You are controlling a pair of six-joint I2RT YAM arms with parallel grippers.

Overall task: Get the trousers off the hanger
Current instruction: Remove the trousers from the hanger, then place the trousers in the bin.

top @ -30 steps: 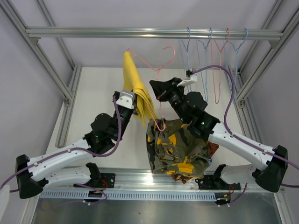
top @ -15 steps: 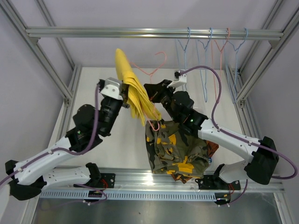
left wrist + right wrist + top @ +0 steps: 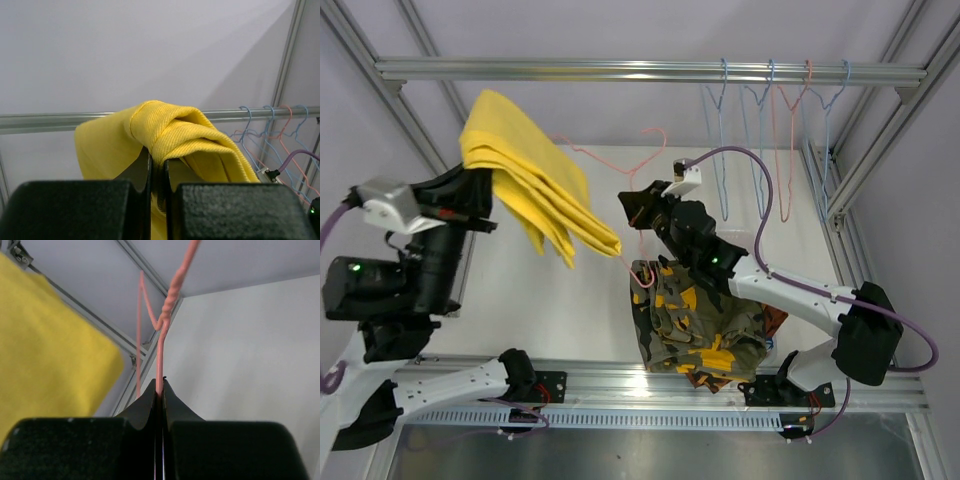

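Note:
My left gripper (image 3: 480, 192) is raised high at the left and shut on a fold of the plain yellow trousers (image 3: 535, 180). In the left wrist view the cloth (image 3: 175, 132) bunches over my gripper (image 3: 157, 162). The trousers slope down to the right, and their tail ends close to the pink wire hanger (image 3: 592, 157). My right gripper (image 3: 638, 212) is shut on that hanger's wire. In the right wrist view the hanger's twisted neck (image 3: 167, 305) rises from my gripper (image 3: 161, 388), with yellow cloth (image 3: 50, 355) at the left.
A pile of camouflage trousers (image 3: 700, 320) lies on the table in front of the right arm. Several empty blue and pink hangers (image 3: 770, 130) hang at the right end of the metal rail (image 3: 570, 70). Frame posts stand at both sides.
My left arm has swung up and far to the left, drawing the yellow trousers along and away from the hanger. My right gripper has shifted slightly left with the hanger.

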